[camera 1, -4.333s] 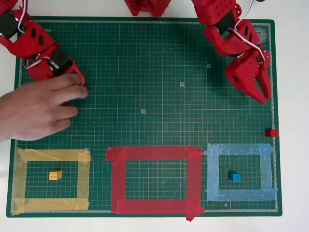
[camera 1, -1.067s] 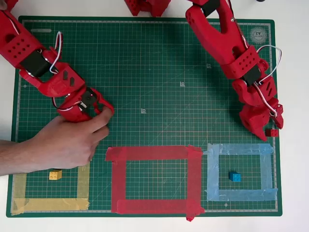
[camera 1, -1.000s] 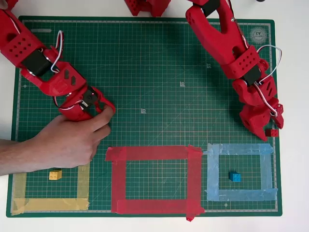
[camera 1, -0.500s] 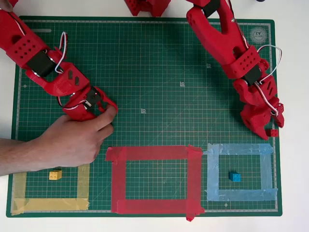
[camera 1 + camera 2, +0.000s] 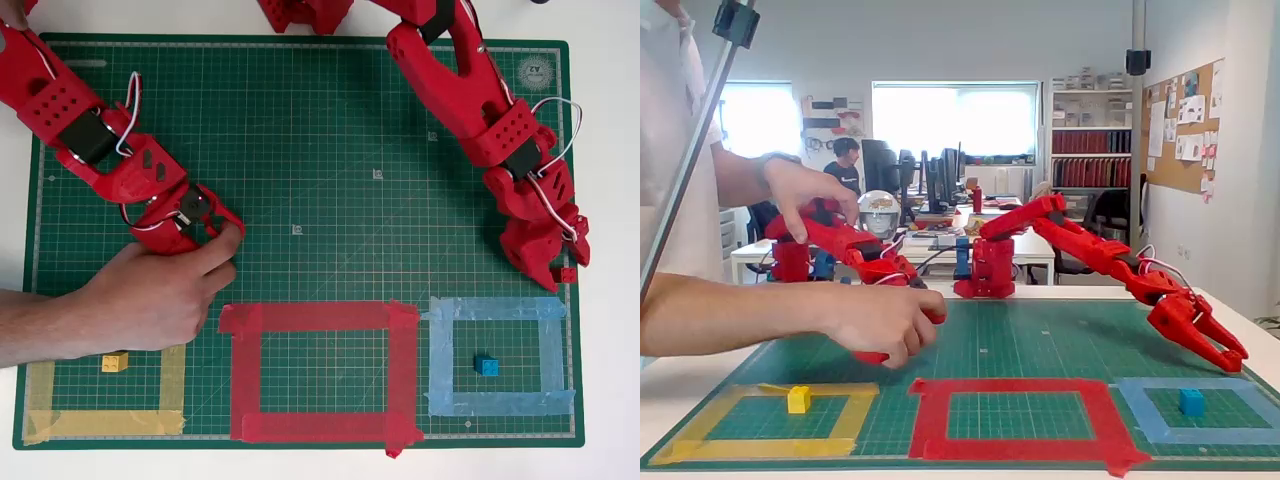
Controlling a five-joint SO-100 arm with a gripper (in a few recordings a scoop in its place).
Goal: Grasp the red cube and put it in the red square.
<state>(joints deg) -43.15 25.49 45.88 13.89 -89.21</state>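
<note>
The red cube [image 5: 568,273] lies on the green mat near its right edge, just above the light blue tape outline [image 5: 440,360]. My red gripper [image 5: 556,274] points down at it, fingertips low on the mat and the cube partly hidden at the right finger. In the fixed view the gripper [image 5: 1230,359] shows its fingers a little apart, and the cube is hidden there. The red square [image 5: 403,370] of wide tape lies at the mat's front middle, left of the gripper, also in the fixed view [image 5: 930,420].
A yellow cube [image 5: 114,362] sits in the yellow tape outline [image 5: 100,425] at the front left. A blue cube [image 5: 487,366] sits in the light blue outline. A person's hand [image 5: 150,295] rests over the mat's left side. The mat's right edge [image 5: 573,200] is close to the gripper.
My arm swung down from the mat's upper right to the red cube, then settled slightly lower and to the right over the last second. The cube stays on the mat.
</note>
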